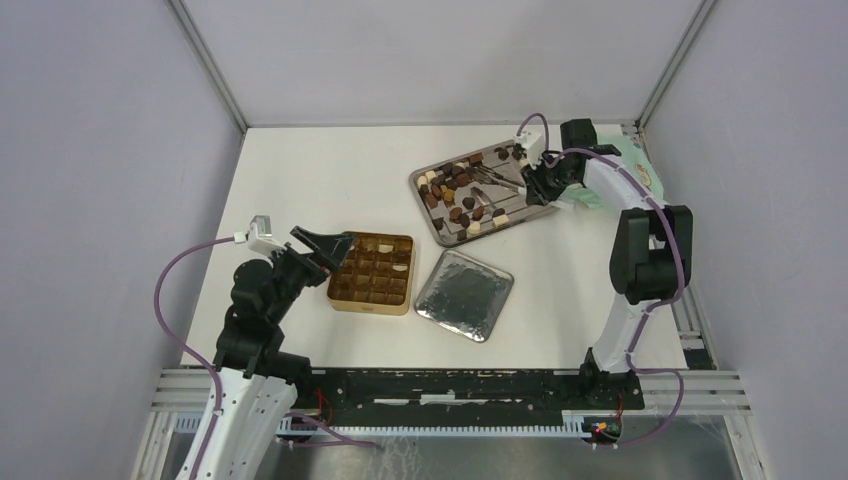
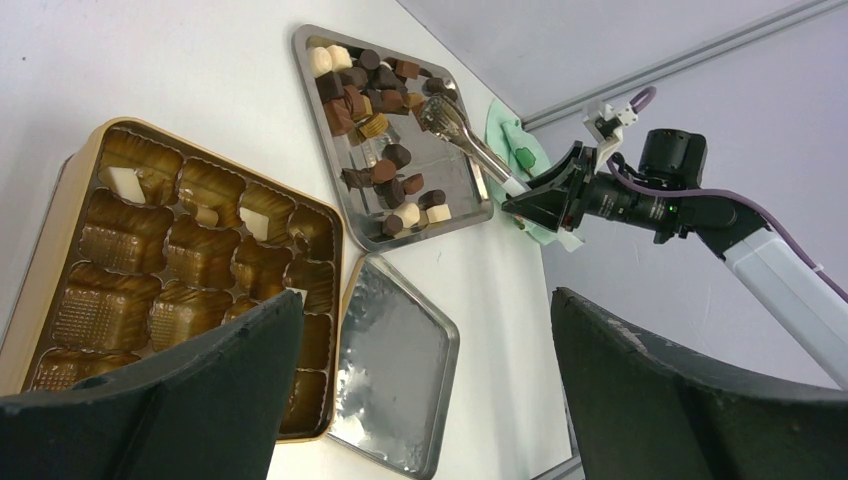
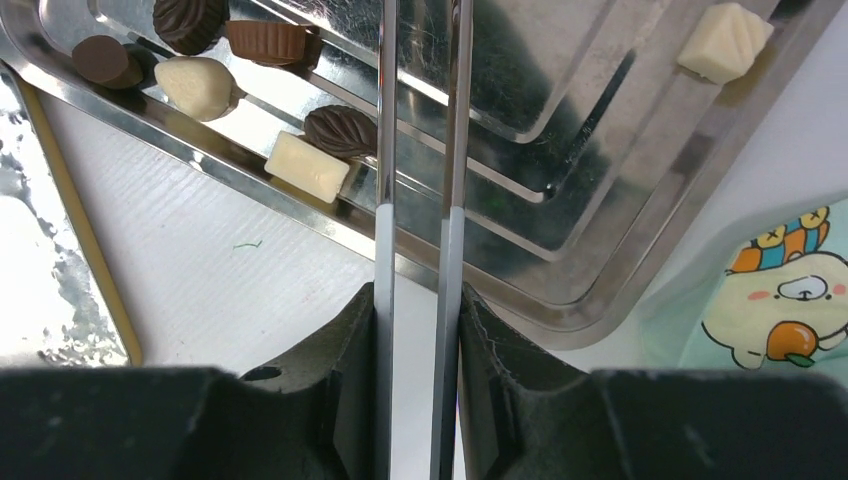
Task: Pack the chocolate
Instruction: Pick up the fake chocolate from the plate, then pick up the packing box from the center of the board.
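Note:
Several pieces of chocolate [image 1: 452, 187] [image 2: 385, 100] in dark brown, light brown and cream lie on a steel tray [image 1: 447, 238] [image 3: 560, 130] at the back right. My right gripper [image 1: 535, 182] [image 3: 418, 300] is shut on the handle end of long silver tongs [image 1: 495, 180] [image 3: 385, 120], whose two arms reach out over the tray. A cream piece [image 3: 308, 165] lies just left of the tongs' arms. The gold gridded tin [image 1: 372, 272] [image 2: 180, 270] holds a few cream pieces; most of its cells show bare. My left gripper [image 1: 340, 252] [image 2: 425, 390] hovers open at the tin's left side, holding nothing.
A silver lid [image 1: 464, 295] [image 2: 395, 370] lies flat just right of the tin. A green cartoon-printed cloth [image 1: 640, 165] [image 3: 790, 300] sits just right of the tray. Grey walls close in the table on the left, back and right.

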Controlling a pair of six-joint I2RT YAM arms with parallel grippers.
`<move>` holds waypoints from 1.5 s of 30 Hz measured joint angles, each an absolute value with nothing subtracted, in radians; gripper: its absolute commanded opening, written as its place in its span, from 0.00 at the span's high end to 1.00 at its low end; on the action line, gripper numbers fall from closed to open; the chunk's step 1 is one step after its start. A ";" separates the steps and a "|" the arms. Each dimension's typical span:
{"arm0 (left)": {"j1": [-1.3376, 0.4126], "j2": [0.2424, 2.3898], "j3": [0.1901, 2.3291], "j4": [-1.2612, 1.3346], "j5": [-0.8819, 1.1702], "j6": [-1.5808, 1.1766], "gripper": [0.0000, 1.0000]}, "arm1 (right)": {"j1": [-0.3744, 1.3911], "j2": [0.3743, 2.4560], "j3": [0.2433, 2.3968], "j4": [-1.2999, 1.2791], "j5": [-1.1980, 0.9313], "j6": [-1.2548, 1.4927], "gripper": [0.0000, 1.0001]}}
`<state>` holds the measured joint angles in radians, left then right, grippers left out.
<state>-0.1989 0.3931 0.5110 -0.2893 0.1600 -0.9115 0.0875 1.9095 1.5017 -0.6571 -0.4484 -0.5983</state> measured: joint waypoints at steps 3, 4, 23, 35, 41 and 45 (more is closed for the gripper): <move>-0.199 0.394 0.511 -0.290 0.160 -0.912 0.02 | 0.068 1.886 1.488 -0.652 -0.473 -0.599 1.00; -0.199 0.395 0.511 -0.289 0.160 -0.912 0.02 | 0.063 1.876 1.484 -0.652 -0.480 -0.599 1.00; -0.199 0.399 0.511 -0.290 0.160 -0.912 0.04 | 0.199 1.642 1.331 -0.654 -0.765 -0.627 1.00; -0.199 0.618 0.618 -0.517 0.009 -0.886 0.46 | 0.318 1.587 1.250 -0.647 -0.811 -0.633 1.00; -0.199 0.953 0.839 -0.634 -0.072 -0.707 0.35 | 0.318 1.557 1.224 -0.641 -0.811 -0.633 1.00; -0.199 1.126 0.940 -0.681 -0.121 -0.570 0.41 | 0.318 1.547 1.220 -0.636 -0.811 -0.633 1.00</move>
